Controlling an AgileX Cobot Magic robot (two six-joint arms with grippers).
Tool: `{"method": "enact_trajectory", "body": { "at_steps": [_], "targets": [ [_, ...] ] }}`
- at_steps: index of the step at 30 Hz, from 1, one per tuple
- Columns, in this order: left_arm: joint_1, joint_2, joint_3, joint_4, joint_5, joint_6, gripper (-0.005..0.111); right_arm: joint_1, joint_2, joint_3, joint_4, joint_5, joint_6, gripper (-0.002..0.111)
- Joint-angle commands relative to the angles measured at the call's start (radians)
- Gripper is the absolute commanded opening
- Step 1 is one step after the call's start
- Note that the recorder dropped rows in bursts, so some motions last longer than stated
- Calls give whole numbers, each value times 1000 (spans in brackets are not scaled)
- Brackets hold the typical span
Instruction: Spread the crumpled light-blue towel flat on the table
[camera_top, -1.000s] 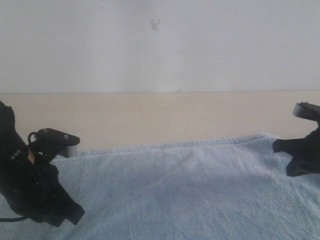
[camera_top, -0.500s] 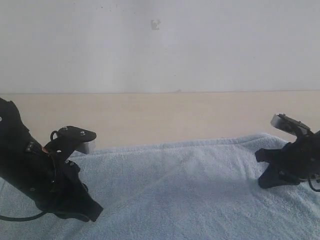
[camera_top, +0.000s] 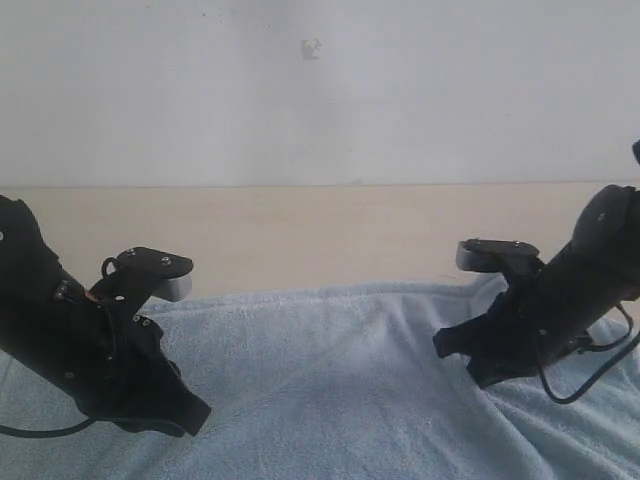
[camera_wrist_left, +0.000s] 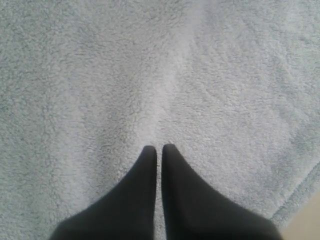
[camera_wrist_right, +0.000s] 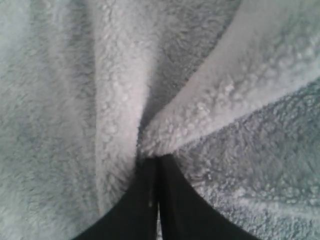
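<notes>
The light-blue towel (camera_top: 340, 390) lies spread over the near part of the beige table (camera_top: 320, 235), its far hem running across the middle of the exterior view. My left gripper (camera_top: 195, 415) hovers low over the towel's left part, shut with nothing between its fingers; in the left wrist view its tips (camera_wrist_left: 159, 148) sit over flat terry (camera_wrist_left: 150, 75). My right gripper (camera_top: 447, 347) is over the towel's right part, shut on a pinched fold of towel (camera_wrist_right: 200, 110), with creases running out from its tips (camera_wrist_right: 159, 159).
A white-grey wall (camera_top: 320, 90) rises behind the table's far edge. A strip of bare table lies beyond the towel's hem. A bit of table (camera_wrist_left: 310, 227) shows past the towel's edge in the left wrist view. Both black arms stand over the towel's sides.
The right arm has swung leftward from the right edge toward the middle, and the towel creases beside it. The left arm moved in and to the right, then held still.
</notes>
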Motion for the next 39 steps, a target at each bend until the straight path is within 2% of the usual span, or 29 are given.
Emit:
{"method": "enact_trajectory", "body": {
  "at_steps": [1,4,6,13,16,20,22,26,35,39],
  "targets": [
    [-2,1,-8,-12,3,6,4,64,45,-5,-33,243,-18,1],
    [-2,1,-29,-12,29,6,4,73,45,-38,-33,362,-47,1],
    [-2,1,-45,-12,48,6,4,73,43,-54,-42,368,-40,1],
    [-2,1,-54,-14,97,6,4,73,-133,-58,-135,119,54,1],
    [-2,1,-54,-33,86,8,4,64,-238,-58,-261,32,142,1],
    [-2,1,-54,-48,82,11,4,-19,-326,-58,-410,-84,359,1],
    [-2,1,-54,-48,82,11,4,-80,-329,-58,-416,-95,425,1],
    [-2,1,-54,-48,82,11,4,-165,-266,-58,-385,-24,373,1],
    [-2,1,-54,-48,84,11,4,-156,-87,-58,-197,9,120,1],
    [-2,1,-54,-48,82,11,4,-156,-46,-58,-197,17,116,1]
  ]
}}
